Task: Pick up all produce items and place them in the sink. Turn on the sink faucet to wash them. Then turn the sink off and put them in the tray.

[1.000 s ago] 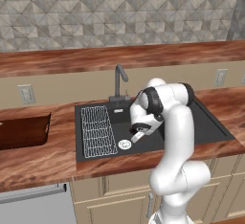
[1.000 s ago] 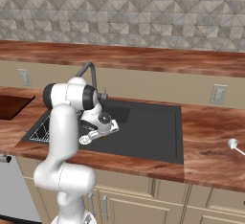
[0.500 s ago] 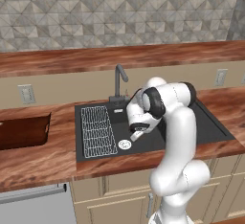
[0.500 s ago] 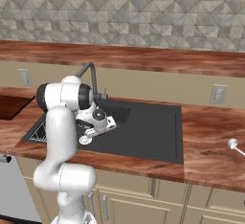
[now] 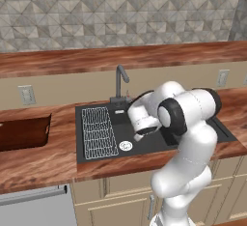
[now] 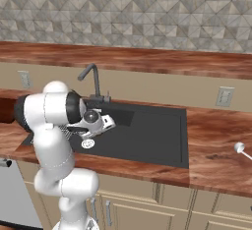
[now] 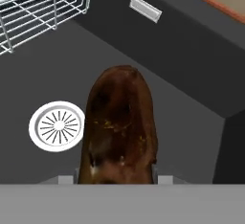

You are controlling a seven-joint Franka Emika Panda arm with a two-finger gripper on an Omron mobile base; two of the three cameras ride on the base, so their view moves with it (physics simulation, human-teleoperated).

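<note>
1. The gripper point(image 5: 136, 135) hangs low over the sink point(image 5: 193, 140), near the middle of the black basin.
2. In the hand view a brown lump, the produce point(image 7: 119, 127), sits right between the fingers. The jaws are about half open and seem closed on it, so the gripper looks to be holding the produce.
3. The produce is up in the air over the sink floor, just beside the round drain point(image 7: 56, 125). It is not lying on the bottom.
4. The white rack point(image 5: 99, 131) sits at the left end of the sink. The produce is near it but not over it.
5. The faucet point(image 5: 119, 81) stands at the back rim of the sink, close behind the gripper. No water can be seen.
6. The tray point(image 5: 24, 132) rests on the counter to the left of the sink, well apart from the gripper.
7. I think the step in hand is putting the produce into the sink.
8. The next move is likely to go a bit lower and open the fingers so the produce lands softly on the sink floor. After that the gripper needs to lift clear and reach for the small handle on the faucet.
</note>
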